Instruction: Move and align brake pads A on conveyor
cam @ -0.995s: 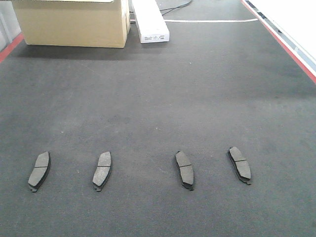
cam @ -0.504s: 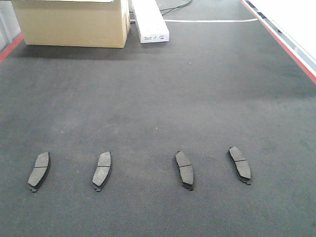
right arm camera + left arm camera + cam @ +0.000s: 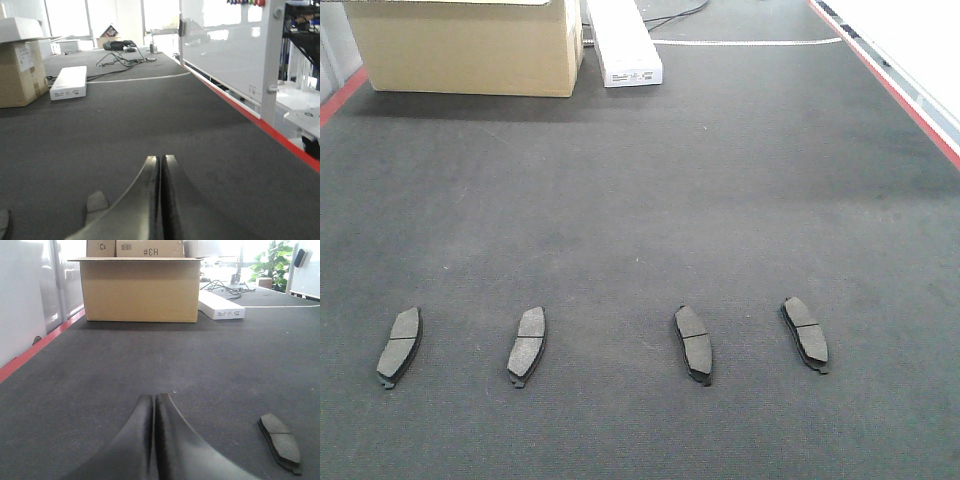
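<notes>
Lying in a row near six o'clock of the front view, the four flat, dark grey, grooved brake pads (image 3: 399, 346) (image 3: 527, 345) (image 3: 694, 344) (image 3: 805, 333) rest apart on the charcoal felt-like conveyor belt (image 3: 650, 190). The left black tool (image 3: 153, 405) sits high over the belt, fingers pressed together, empty, one pad at its four o'clock. The right black tool (image 3: 161, 165) is likewise closed on nothing. A tan cardboard box (image 3: 470, 45) and long white carton (image 3: 623, 42) stand at twelve o'clock; red strips (image 3: 885, 80) edge the belt.
</notes>
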Controlling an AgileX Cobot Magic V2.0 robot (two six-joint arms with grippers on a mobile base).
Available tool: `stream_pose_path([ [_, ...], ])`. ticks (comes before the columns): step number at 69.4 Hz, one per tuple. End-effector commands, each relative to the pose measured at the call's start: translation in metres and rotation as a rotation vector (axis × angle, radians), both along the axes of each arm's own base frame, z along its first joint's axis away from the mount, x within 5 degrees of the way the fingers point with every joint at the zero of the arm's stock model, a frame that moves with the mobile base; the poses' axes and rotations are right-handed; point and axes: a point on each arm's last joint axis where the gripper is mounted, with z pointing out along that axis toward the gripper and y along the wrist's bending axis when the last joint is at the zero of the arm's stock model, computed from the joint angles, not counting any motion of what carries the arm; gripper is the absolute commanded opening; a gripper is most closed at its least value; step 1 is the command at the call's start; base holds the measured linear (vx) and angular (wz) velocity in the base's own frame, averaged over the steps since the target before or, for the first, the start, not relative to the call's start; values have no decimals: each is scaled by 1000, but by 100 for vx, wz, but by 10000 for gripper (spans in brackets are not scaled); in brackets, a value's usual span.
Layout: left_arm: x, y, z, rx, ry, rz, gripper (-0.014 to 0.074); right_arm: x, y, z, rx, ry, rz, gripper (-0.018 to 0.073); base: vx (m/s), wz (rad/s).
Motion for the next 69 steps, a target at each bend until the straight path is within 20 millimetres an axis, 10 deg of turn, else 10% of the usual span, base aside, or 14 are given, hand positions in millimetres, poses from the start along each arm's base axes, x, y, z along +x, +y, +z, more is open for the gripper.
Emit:
stream_pose_path([
  [1, 0, -1, 1, -8, -66, -12, -6, 1, 1, 6, -29, -74, 2, -11, 0, 0],
  [69, 0, -1, 1, -8, -66, -12, -6, 0, 1, -13, -123, -107, 3, -11, 0, 0],
])
